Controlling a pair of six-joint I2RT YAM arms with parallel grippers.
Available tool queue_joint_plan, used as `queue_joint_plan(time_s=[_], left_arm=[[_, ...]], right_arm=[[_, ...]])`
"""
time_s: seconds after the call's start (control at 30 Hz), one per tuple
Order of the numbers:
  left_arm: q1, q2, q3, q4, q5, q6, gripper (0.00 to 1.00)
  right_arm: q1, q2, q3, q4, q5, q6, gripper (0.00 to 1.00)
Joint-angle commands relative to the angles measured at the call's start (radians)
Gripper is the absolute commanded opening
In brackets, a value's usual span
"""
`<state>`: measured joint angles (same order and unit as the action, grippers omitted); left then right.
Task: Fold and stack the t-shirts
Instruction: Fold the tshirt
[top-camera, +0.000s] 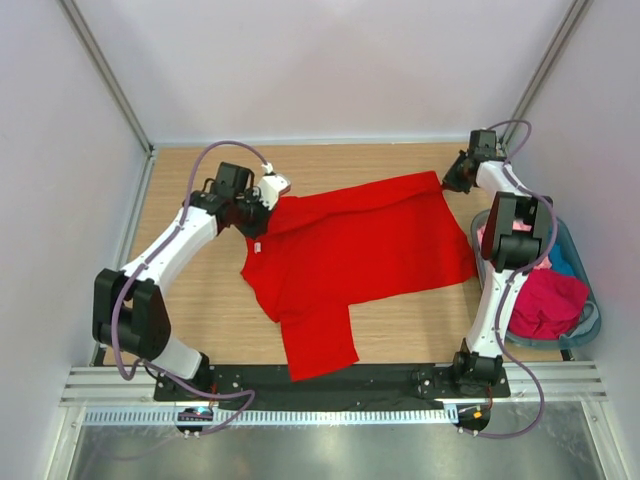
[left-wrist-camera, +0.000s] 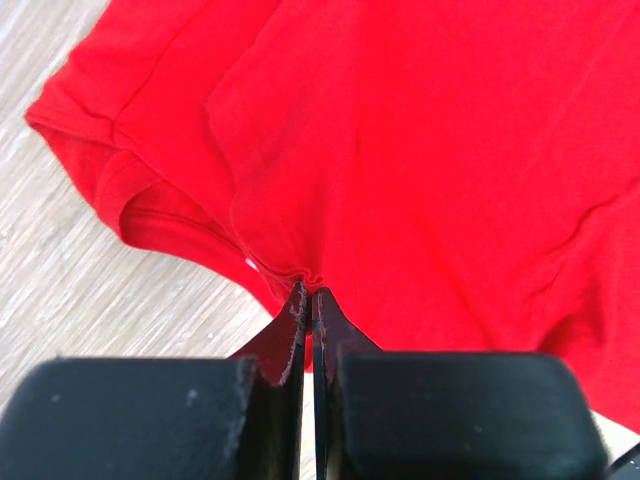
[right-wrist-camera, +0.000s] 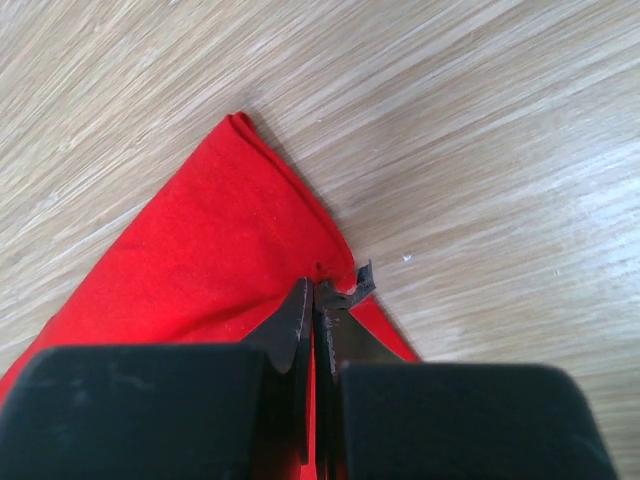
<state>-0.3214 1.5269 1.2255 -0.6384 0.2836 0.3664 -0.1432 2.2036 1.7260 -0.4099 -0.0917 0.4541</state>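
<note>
A bright red t-shirt (top-camera: 350, 250) lies partly folded across the wooden table, one part hanging toward the near edge. My left gripper (top-camera: 262, 205) is shut on its left edge near the collar; in the left wrist view the fingertips (left-wrist-camera: 308, 295) pinch a small pucker of red cloth (left-wrist-camera: 420, 150). My right gripper (top-camera: 452, 180) is shut on the shirt's far right corner; in the right wrist view the closed tips (right-wrist-camera: 315, 285) clamp the red corner (right-wrist-camera: 200, 240). A crimson t-shirt (top-camera: 545, 300), a pink one (top-camera: 497, 237) and a teal-blue one (top-camera: 563, 262) lie in the basket.
A translucent blue-grey plastic basket (top-camera: 592, 310) stands at the table's right edge beside the right arm. White walls with metal posts enclose the table on three sides. A black strip and metal rail (top-camera: 330, 385) run along the near edge.
</note>
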Motion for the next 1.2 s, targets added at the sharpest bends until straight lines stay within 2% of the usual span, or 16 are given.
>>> queue_joint_plan(time_s=[0.0, 0.1, 0.13, 0.17, 0.23, 0.27, 0.33, 0.43, 0.6, 0.73, 0.9, 0.93, 1.17], left_arm=[[-0.018, -0.033, -0.011, -0.021, 0.018, -0.033, 0.00], [-0.027, -0.016, -0.011, -0.053, 0.022, -0.064, 0.02], [-0.027, -0.011, -0.008, -0.075, 0.034, -0.067, 0.04], [-0.027, -0.013, -0.006, -0.079, 0.038, -0.076, 0.13], [-0.027, -0.020, 0.000, -0.078, 0.051, -0.112, 0.23], [-0.027, -0.027, 0.011, -0.076, 0.066, -0.132, 0.32], [-0.028, -0.027, 0.051, -0.078, 0.092, -0.202, 0.35], [-0.028, -0.036, 0.069, -0.052, 0.068, -0.253, 0.38], [-0.018, 0.025, 0.094, 0.026, -0.228, -0.287, 0.43], [0.053, 0.155, 0.193, 0.013, -0.265, -0.398, 0.43], [0.116, 0.268, 0.291, -0.020, -0.316, -0.532, 0.44], [0.117, 0.295, 0.295, -0.030, -0.314, -0.543, 0.45], [0.122, 0.375, 0.241, -0.040, -0.330, -0.589, 0.45]], right_arm=[[-0.006, -0.088, -0.022, 0.013, 0.010, -0.023, 0.01], [-0.006, -0.090, -0.034, 0.006, 0.007, -0.023, 0.04], [-0.006, -0.096, -0.034, 0.003, 0.007, -0.020, 0.07], [-0.006, -0.099, -0.031, -0.012, 0.012, -0.020, 0.11], [-0.006, -0.105, 0.006, -0.053, 0.030, -0.014, 0.21], [-0.006, -0.110, 0.026, -0.131, 0.053, -0.009, 0.23], [-0.007, -0.116, 0.087, -0.208, 0.122, 0.012, 0.31], [-0.004, -0.143, 0.112, -0.294, 0.124, 0.054, 0.33], [0.042, -0.173, 0.069, -0.294, 0.115, 0.074, 0.32], [0.085, -0.125, 0.061, -0.247, 0.066, 0.054, 0.32], [0.143, -0.113, 0.072, -0.302, 0.030, 0.025, 0.31], [0.192, -0.155, 0.052, -0.299, 0.027, 0.017, 0.31], [0.313, -0.390, -0.195, -0.303, -0.014, 0.026, 0.31]])
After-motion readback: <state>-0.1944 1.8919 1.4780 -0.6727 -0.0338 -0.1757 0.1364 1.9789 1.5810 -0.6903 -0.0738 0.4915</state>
